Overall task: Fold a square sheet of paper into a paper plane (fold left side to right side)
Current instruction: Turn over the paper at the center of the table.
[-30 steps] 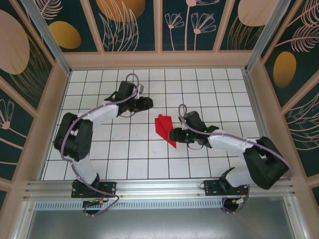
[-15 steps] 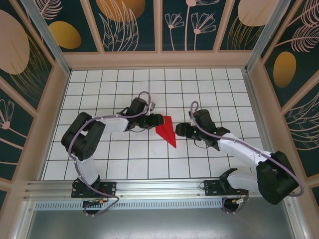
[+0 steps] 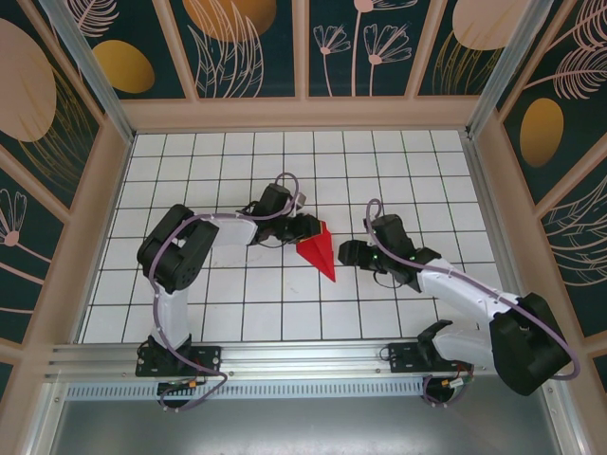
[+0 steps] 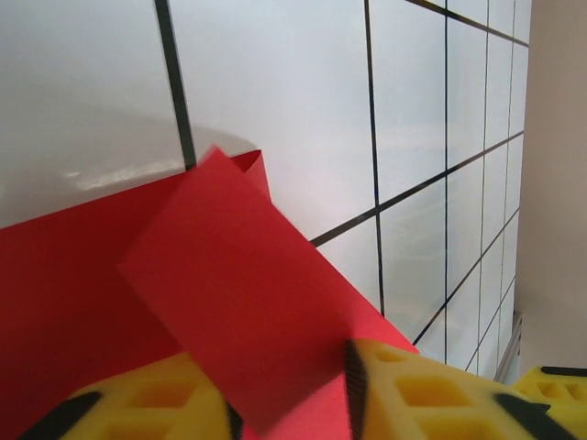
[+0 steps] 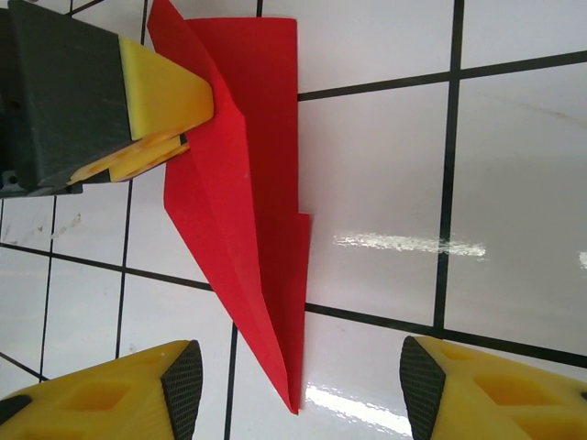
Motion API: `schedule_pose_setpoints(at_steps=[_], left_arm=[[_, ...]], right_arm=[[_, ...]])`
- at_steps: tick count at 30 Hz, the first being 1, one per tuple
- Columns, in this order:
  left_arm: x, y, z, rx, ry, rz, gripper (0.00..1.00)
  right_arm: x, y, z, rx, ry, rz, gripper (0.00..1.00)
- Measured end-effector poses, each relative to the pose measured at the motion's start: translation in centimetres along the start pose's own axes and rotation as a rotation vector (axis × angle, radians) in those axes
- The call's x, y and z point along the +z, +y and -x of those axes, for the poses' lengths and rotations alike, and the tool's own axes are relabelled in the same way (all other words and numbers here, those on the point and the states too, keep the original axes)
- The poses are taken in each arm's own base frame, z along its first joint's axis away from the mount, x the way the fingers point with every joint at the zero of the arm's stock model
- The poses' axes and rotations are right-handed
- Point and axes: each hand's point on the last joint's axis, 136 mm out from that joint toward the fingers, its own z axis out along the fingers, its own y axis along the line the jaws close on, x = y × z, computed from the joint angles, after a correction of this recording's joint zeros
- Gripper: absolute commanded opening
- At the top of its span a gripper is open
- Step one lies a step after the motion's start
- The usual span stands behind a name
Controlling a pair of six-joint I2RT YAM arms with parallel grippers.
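Note:
The red paper plane (image 3: pixel 320 249) lies mid-table as a creased dart, its tip pointing toward the near edge. My left gripper (image 3: pixel 310 227) is at its upper left edge. In the left wrist view a raised red flap (image 4: pixel 229 284) stands between the yellow fingers (image 4: pixel 431 390), and the gripper (image 4: pixel 289 399) is closing on it. My right gripper (image 3: pixel 344 254) is just right of the plane. It is open, and the dart's tip (image 5: pixel 292 399) lies on the table between its spread fingers (image 5: pixel 101 399). The left gripper's fingertips (image 5: pixel 170 96) touch the plane's far edge.
The white grid table (image 3: pixel 237 303) is ringed by low tan walls (image 3: pixel 303 114) with patterned panels. Both arm bases sit at the near rail (image 3: pixel 303 355). The left arm's elbow (image 3: pixel 171 251) is bent over the left middle tiles.
The left gripper swung right to the plane's upper left edge and took a flap between its fingers. The right gripper backed slightly right off the paper. The paper looks narrower.

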Motion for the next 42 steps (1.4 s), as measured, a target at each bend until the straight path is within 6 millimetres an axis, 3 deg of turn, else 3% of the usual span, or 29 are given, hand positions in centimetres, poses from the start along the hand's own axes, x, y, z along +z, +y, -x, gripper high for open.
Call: schedule_pose_setpoints(at_steps=[2, 6, 9, 13, 15, 20, 23, 33, 37, 42], left_arm=[[0.1, -0.1, 0.1, 0.001, 0.000, -0.002, 0.23], [0.0, -0.5, 0.4, 0.018, -0.007, -0.007, 0.11], [-0.7, -1.3, 0.7, 0.038, -0.019, -0.014, 0.08], [-2.9, -4.3, 1.5, 0.080, -0.064, -0.053, 0.08], [-5.0, -6.9, 2.2, 0.117, -0.106, -0.094, 0.08], [-10.2, -13.4, 3.3, 0.214, -0.205, -0.209, 0.09], [-12.3, -15.9, 3.4, 0.251, -0.237, -0.263, 0.10], [-13.5, -17.9, 2.1, 0.242, -0.191, -0.371, 0.11], [-13.7, -18.4, 1.5, 0.240, -0.168, -0.415, 0.12], [-13.7, -18.5, 0.9, 0.237, -0.142, -0.449, 0.13]], right_arm=[[-0.1, -0.2, -0.1, 0.009, -0.005, 0.011, 0.63], [-0.7, -0.9, 0.1, 0.069, -0.034, 0.062, 0.80], [-1.5, -0.9, 0.5, 0.119, -0.072, 0.157, 0.95], [-2.9, -0.8, 1.2, 0.191, -0.134, 0.319, 0.99], [-3.6, -0.5, 1.6, 0.218, -0.154, 0.398, 0.99], [-6.1, 2.9, 3.1, 0.174, -0.178, 0.605, 0.99], [-7.4, 4.6, 3.5, 0.130, -0.182, 0.693, 0.99], [-7.9, 10.3, 3.3, 0.020, -0.096, 0.855, 0.99], [-7.8, 11.8, 3.7, 0.009, -0.076, 0.892, 0.87], [-8.3, 12.9, 4.7, -0.006, -0.092, 0.922, 0.56]])
